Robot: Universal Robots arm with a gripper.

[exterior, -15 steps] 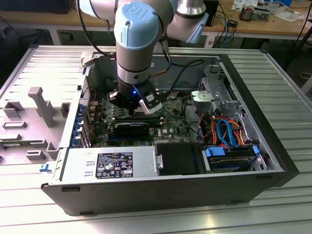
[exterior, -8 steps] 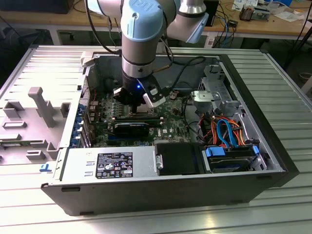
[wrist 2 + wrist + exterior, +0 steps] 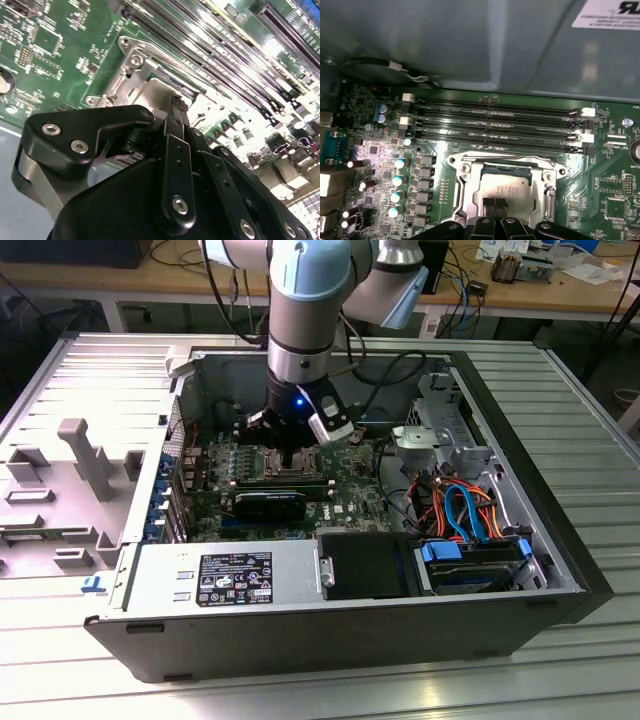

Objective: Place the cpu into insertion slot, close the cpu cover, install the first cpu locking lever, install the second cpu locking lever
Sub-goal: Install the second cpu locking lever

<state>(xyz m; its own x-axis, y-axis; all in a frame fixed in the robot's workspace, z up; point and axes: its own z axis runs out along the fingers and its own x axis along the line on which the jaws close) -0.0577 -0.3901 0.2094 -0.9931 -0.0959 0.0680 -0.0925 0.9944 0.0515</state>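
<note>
Inside the open computer case my gripper [image 3: 292,445] reaches down onto the green motherboard [image 3: 345,495]. Its fingers are shut, tips together, with nothing between them. In both wrist views the gripper [image 3: 495,204] [image 3: 176,107] rests its tips on the near edge of the cpu [image 3: 512,185], whose silvery top shows through the cut-out centre of the cpu cover [image 3: 542,182]. The cover lies flat over the chip. The insertion slot [image 3: 457,161] sits beneath them, with just its silver rim visible. The locking levers lie down along the sides of the socket.
Long memory slots [image 3: 495,125] run just beyond the socket, and a row of capacitors [image 3: 399,164] stands beside it. A black ribbed block [image 3: 270,502] lies near the socket. The power supply [image 3: 230,575] and a drive cage with coloured cables [image 3: 470,510] fill the case's near side.
</note>
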